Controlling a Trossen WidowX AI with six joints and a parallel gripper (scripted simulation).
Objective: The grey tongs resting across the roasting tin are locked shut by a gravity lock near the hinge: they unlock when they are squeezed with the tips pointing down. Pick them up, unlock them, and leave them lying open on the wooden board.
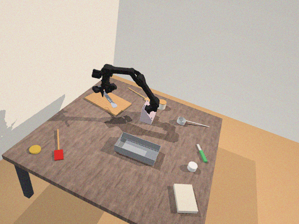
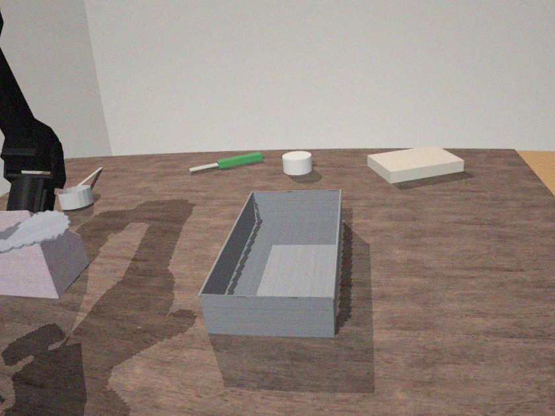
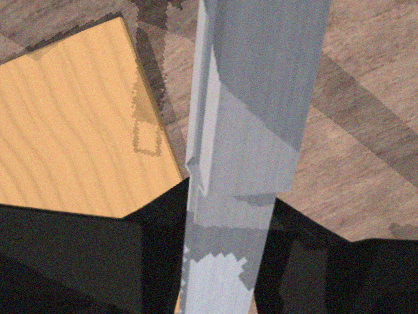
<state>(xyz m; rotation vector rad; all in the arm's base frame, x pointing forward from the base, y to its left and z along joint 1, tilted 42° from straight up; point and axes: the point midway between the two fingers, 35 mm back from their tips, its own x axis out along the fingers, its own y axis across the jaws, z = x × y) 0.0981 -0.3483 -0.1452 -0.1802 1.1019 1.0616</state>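
Observation:
My gripper (image 1: 104,91) (image 3: 219,190) is shut on the grey tongs (image 1: 111,101) (image 3: 250,125) near their hinge end. It holds them about level over the wooden board (image 1: 94,99) (image 3: 75,140) at the far left of the table. The tongs' arms lie close together in the wrist view. Their scalloped tip (image 2: 37,228) shows at the left edge of the exterior view. The grey roasting tin (image 1: 134,152) (image 2: 269,315) stands in the middle of the table with nothing across it.
The arm's pink base (image 1: 146,116) (image 2: 36,268) stands right of the board. A wooden spoon (image 1: 136,92) and a jar (image 1: 162,104) lie behind it. A measuring cup (image 1: 182,120), green-handled knife (image 1: 202,155), white puck (image 1: 192,166), cream block (image 1: 185,198), red spatula (image 1: 57,153) and yellow disc (image 1: 34,149) lie around.

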